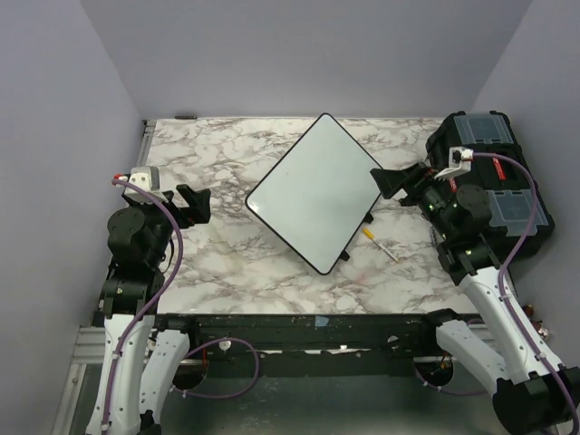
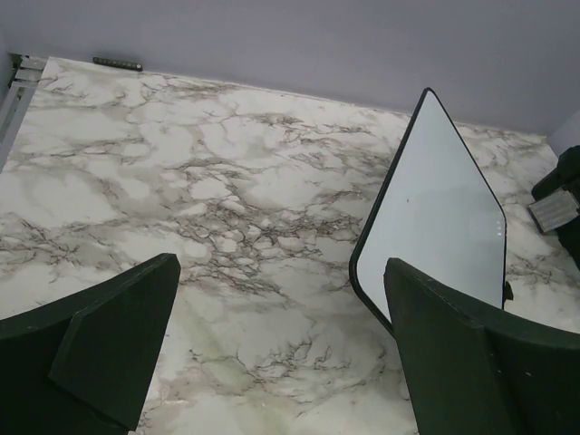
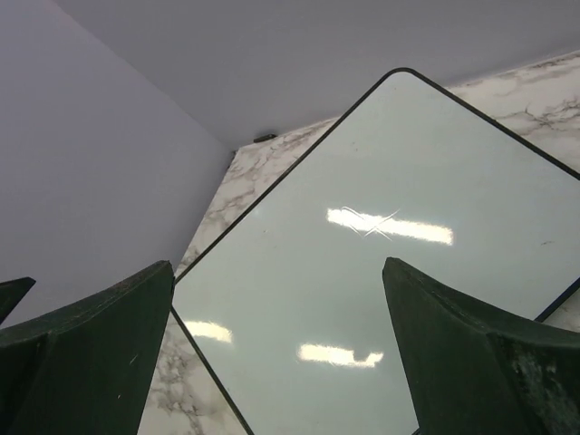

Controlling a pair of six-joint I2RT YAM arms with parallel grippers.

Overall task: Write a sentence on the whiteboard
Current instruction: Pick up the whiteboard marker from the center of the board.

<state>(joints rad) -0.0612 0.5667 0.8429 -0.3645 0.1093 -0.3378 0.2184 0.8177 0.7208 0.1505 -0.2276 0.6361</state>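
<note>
The whiteboard (image 1: 314, 192) lies flat mid-table, turned like a diamond, glossy white with a thin black rim. Its face shows only ceiling-light glare, and the sentence is not in view. My left gripper (image 1: 196, 206) hovers open over bare marble to the left of the board, well apart from it. In the left wrist view the left gripper (image 2: 281, 263) holds nothing, with the whiteboard (image 2: 437, 210) ahead on the right. My right gripper (image 1: 391, 181) stands open at the board's right corner. In the right wrist view the right gripper (image 3: 277, 264) is empty, above the whiteboard (image 3: 390, 181).
A white marker with a yellow cap (image 1: 381, 245) lies on the marble table (image 1: 227, 263) just off the board's lower right edge. A black toolbox (image 1: 494, 172) fills the far right side. Grey walls close in the table on three sides.
</note>
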